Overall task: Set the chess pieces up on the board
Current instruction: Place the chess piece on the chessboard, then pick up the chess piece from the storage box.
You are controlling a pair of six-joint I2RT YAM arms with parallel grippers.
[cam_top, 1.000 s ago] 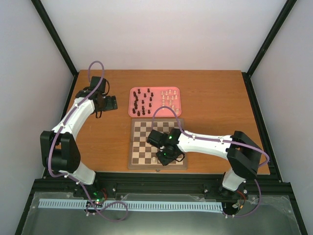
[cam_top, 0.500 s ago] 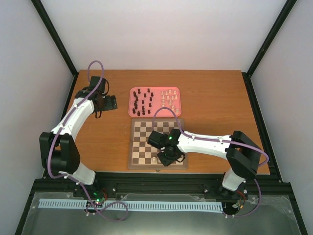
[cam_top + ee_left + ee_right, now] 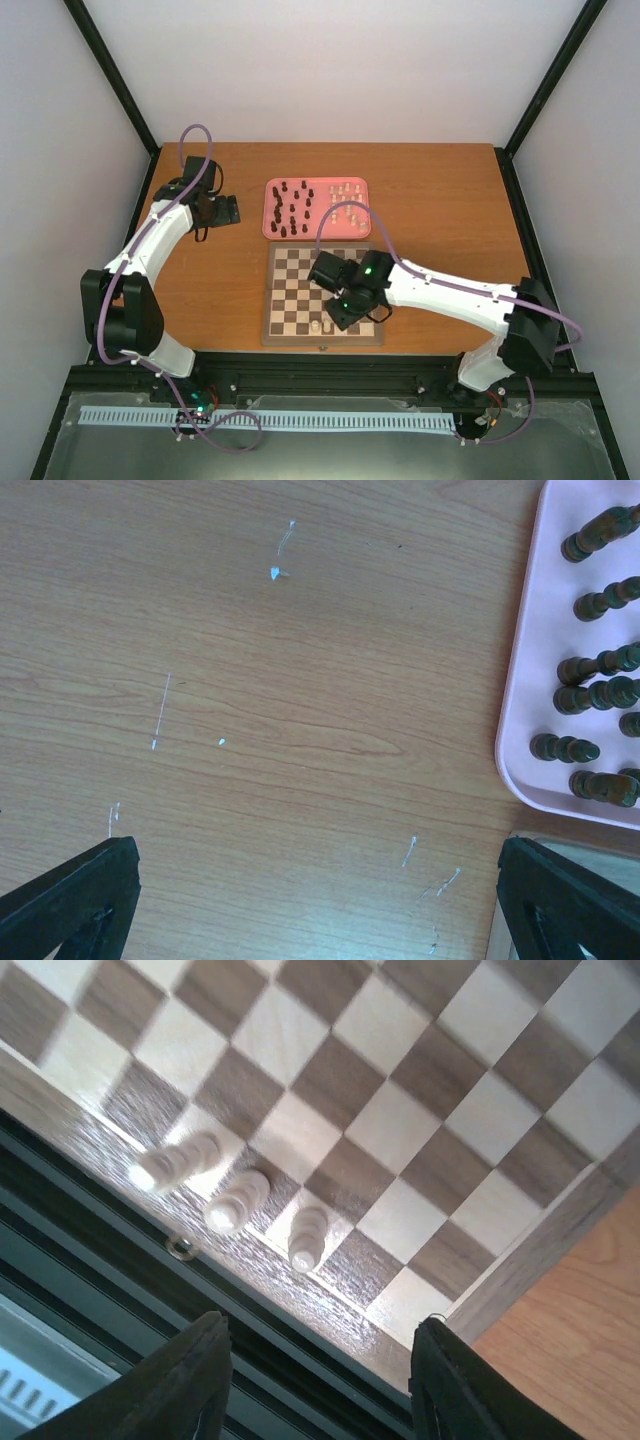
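**Board.** The board [image 3: 290, 272] lies flat on the counter [image 3: 440, 200], close to its near edge. The pink tray [image 3: 322, 205] sits just beyond the board's far edge.

**Pieces on the board.** Three cream pieces [image 3: 238, 1200] stand upright in the row nearest the arm bases, on three adjoining squares. The other squares that can be seen carry nothing.

**Pieces on the tray.** The dark pieces [image 3: 292, 207] are grouped in the tray's left half. The remaining cream pieces [image 3: 347, 198] stand in its right half.

**Right claw.** The right claw [image 3: 320, 1330] hangs over the near border of the board, just beside the three cream pieces. Its two fingers stand well apart and hold nothing. The wrist view shows no piece between them and none touching them.

**Left claw.** The left claw [image 3: 318, 845] is over bare counter, left of the tray and well apart from the board. Its fingers are spread wide with only wood grain between them, so it holds nothing. The tray's rounded edge and several dark pieces show at the right of its wrist view.
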